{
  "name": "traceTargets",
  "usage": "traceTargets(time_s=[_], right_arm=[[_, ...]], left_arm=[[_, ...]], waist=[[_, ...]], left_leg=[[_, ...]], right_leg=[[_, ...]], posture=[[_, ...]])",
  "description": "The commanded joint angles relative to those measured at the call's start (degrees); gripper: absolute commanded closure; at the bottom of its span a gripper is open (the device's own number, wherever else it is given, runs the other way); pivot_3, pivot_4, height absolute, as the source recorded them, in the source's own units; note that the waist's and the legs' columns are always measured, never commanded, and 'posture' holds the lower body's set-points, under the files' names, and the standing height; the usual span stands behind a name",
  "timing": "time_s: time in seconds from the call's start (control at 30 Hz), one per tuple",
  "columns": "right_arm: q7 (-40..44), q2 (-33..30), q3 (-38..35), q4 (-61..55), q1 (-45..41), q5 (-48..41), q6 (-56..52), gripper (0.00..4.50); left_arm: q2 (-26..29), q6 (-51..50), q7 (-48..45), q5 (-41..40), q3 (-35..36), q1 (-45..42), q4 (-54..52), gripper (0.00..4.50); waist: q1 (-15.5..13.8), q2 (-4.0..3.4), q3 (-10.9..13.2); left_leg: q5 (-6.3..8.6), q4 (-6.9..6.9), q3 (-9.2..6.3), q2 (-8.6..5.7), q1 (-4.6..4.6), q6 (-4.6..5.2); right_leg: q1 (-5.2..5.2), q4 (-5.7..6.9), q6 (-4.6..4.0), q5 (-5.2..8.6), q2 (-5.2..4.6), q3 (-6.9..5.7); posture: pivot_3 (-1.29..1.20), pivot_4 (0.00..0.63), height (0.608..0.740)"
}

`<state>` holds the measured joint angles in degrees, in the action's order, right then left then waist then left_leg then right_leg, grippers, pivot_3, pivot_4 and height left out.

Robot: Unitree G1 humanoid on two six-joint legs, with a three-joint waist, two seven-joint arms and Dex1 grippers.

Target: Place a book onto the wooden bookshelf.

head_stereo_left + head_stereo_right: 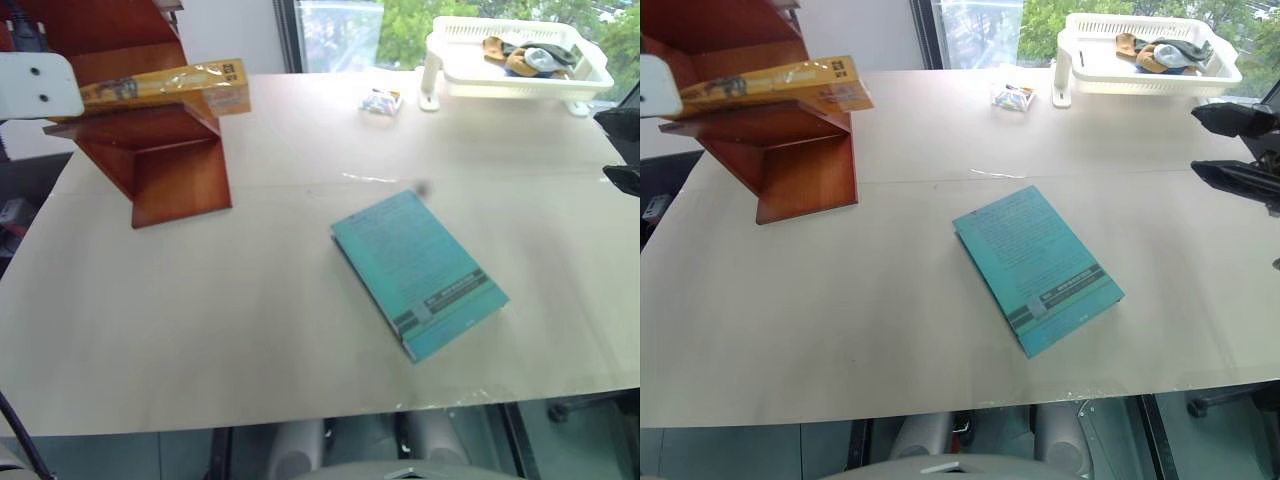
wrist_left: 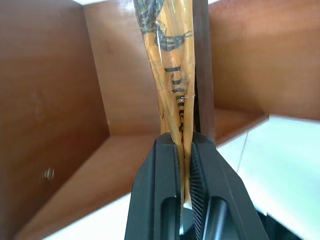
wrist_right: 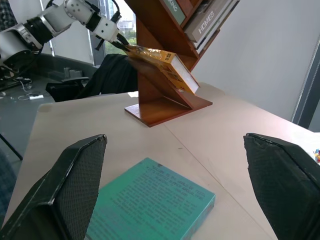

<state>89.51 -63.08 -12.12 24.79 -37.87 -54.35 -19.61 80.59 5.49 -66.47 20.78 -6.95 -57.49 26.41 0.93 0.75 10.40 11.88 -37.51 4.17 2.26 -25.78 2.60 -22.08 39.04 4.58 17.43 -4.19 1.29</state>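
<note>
Left wrist view shows our left gripper (image 2: 184,150) clenched on the plastic-wrapped edge of the yellow-orange book (image 1: 165,86), which lies across a shelf of the wooden bookshelf (image 1: 165,165). Our right gripper (image 3: 175,185) hangs with its fingers spread wide above the table (image 1: 250,320), holding nothing, near the teal book (image 1: 415,270).
</note>
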Motion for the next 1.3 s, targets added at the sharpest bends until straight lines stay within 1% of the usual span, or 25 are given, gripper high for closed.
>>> traceTargets(time_s=[0.03,0.2,0.23,0.27,0.33,0.37,0.5,0.57,0.63,0.77,0.9,1.0,1.03,1.13,1.17,1.23,1.3], right_arm=[[2.99,-1.61,-1.27,-0.93,-0.51,-0.47,0.92,0.00],[2.99,-1.45,-1.07,-0.86,-0.70,-0.20,0.97,0.00],[2.99,-1.48,-1.08,-0.81,-0.73,-0.15,0.98,0.00],[2.99,-1.51,-1.11,-0.78,-0.74,-0.08,1.02,0.00],[2.99,-1.51,-1.17,-0.71,-0.80,0.08,1.11,0.00],[2.99,-1.53,-1.23,-0.74,-0.73,0.12,1.19,0.00],[2.99,-1.61,-1.45,-0.93,-0.20,0.27,1.51,0.00],[2.99,-1.61,-1.73,-1.11,0.29,0.30,1.66,0.00],[2.99,-1.66,-2.09,-1.29,0.71,0.29,1.66,0.00],[2.99,-1.92,-2.35,-1.21,0.96,0.32,1.68,0.00],[2.99,-1.96,-2.15,-0.85,0.34,0.62,1.69,0.00],[2.99,-1.93,-2.05,-0.67,0.07,0.75,1.77,0.00],[2.99,-1.96,-2.01,-0.60,0.06,0.75,1.80,0.00],[2.99,-2.27,-1.51,-0.10,-0.14,1.21,2.28,0.00],[2.99,-2.35,-1.42,0.01,-0.32,1.23,2.29,0.00],[2.99,-2.26,-1.16,0.20,-1.13,1.11,1.88,0.00],[2.99,-2.12,-0.64,0.47,-1.82,1.30,1.95,0.00]], left_arm=[[2.49,-1.47,-0.76,0.85,1.60,0.62,0.20,4.49],[3.32,-1.40,-0.79,0.42,2.15,2.18,-0.20,4.49],[3.55,-1.62,-0.80,0.42,2.26,2.51,-0.23,3.65],[3.62,-1.37,0.50,0.98,2.33,2.50,-0.01,3.36],[3.21,-2.00,2.15,1.55,2.38,2.30,0.62,2.42],[3.16,-2.59,1.48,0.83,2.63,3.15,0.79,1.96],[5.94,-2.47,0.15,0.05,3.71,7.33,2.12,1.96],[7.06,-2.54,1.97,0.54,4.64,7.88,2.65,1.96],[7.26,-2.42,3.55,0.19,5.55,7.26,2.70,1.96],[6.58,-0.86,7.76,0.76,5.59,3.37,2.90,1.96],[6.11,-0.21,8.04,0.55,4.98,1.70,3.14,1.96],[5.37,-1.64,6.51,-1.71,5.89,0.97,2.25,1.96],[5.04,-2.88,4.88,-3.52,6.57,1.23,1.16,1.96],[3.45,-16.26,-6.31,-16.63,11.39,2.66,-12.30,1.96],[3.45,-19.26,-8.23,-19.05,12.37,3.06,-15.43,1.96],[2.71,-23.35,-9.84,-23.84,14.35,2.44,-18.84,1.96],[2.86,-24.63,-9.34,-24.93,15.13,3.33,-19.46,1.96]], waist=[[0.06,0.00,0.00],[0.27,0.00,0.00],[0.37,0.00,0.00],[0.51,0.00,0.00],[0.56,0.00,0.00],[0.53,0.01,-0.01],[0.60,0.01,-0.02],[0.90,0.01,-0.02],[0.98,0.01,-0.02],[0.77,0.05,-0.02],[0.68,0.05,-0.03],[0.69,0.05,-0.03],[0.69,0.05,-0.02],[0.52,0.06,-0.02],[0.37,0.07,-0.01],[0.21,0.06,-0.01],[0.18,0.05,-0.01]], left_leg=[[0.00,-0.01,0.00,0.00,0.00,0.00],[0.00,-0.01,0.04,0.01,0.04,0.00],[0.00,-0.01,0.04,0.01,0.04,0.00],[0.00,-0.01,0.05,0.01,0.04,0.00],[0.00,-0.01,0.06,0.01,0.04,0.00],[0.00,-0.01,0.06,0.01,0.03,0.00],[0.00,-0.02,0.05,0.05,0.03,0.00],[0.01,-0.01,0.05,0.05,0.04,0.00],[0.01,0.00,0.07,0.04,0.04,0.01],[0.02,-0.06,0.04,0.06,0.02,0.02],[0.02,-0.09,0.06,0.02,0.03,0.02],[0.02,-0.09,0.04,0.03,0.03,0.02],[0.01,-0.10,0.04,0.03,0.03,0.02],[0.01,-0.17,0.04,0.07,-0.01,0.02],[0.02,-0.23,0.02,0.08,-0.05,0.02],[0.01,-0.39,-0.02,0.08,-0.10,0.00],[0.03,-0.44,-0.04,0.07,-0.05,0.03]], right_leg=[[0.00,0.02,0.00,0.00,0.00,0.00],[0.00,0.04,0.00,0.00,0.00,0.05],[-0.01,0.05,0.00,0.00,0.01,0.05],[-0.01,0.05,0.00,0.00,0.01,0.07],[-0.02,0.05,0.00,0.00,0.01,0.10],[-0.02,0.05,0.00,0.00,0.01,0.08],[-0.02,0.07,0.00,0.00,-0.02,0.07],[-0.03,0.06,0.00,0.00,-0.02,0.13],[-0.03,0.07,0.00,0.00,-0.01,0.11],[-0.03,0.15,0.00,0.00,-0.02,0.06],[-0.03,0.17,0.00,0.00,-0.05,0.08],[-0.04,0.21,0.00,0.00,-0.02,0.06],[-0.04,0.23,0.00,0.00,-0.02,0.07],[-0.06,0.27,0.00,0.00,-0.03,0.06],[-0.05,0.28,0.00,0.00,-0.04,0.05],[-0.05,0.33,0.00,0.00,-0.04,0.04],[-0.05,0.43,0.00,0.01,-0.03,0.07]], posture=[[0.00,0.150,0.740],[0.00,0.150,0.740],[0.00,0.150,0.740],[0.00,0.150,0.740],[0.00,0.150,0.740],[0.00,0.150,0.740],[0.00,0.150,0.740],[0.00,0.150,0.740],[0.00,0.150,0.740],[0.00,0.150,0.740],[0.00,0.150,0.740],[0.00,0.150,0.740],[0.00,0.150,0.740],[0.00,0.150,0.740],[0.00,0.150,0.740],[0.00,0.150,0.740],[0.00,0.150,0.740]])
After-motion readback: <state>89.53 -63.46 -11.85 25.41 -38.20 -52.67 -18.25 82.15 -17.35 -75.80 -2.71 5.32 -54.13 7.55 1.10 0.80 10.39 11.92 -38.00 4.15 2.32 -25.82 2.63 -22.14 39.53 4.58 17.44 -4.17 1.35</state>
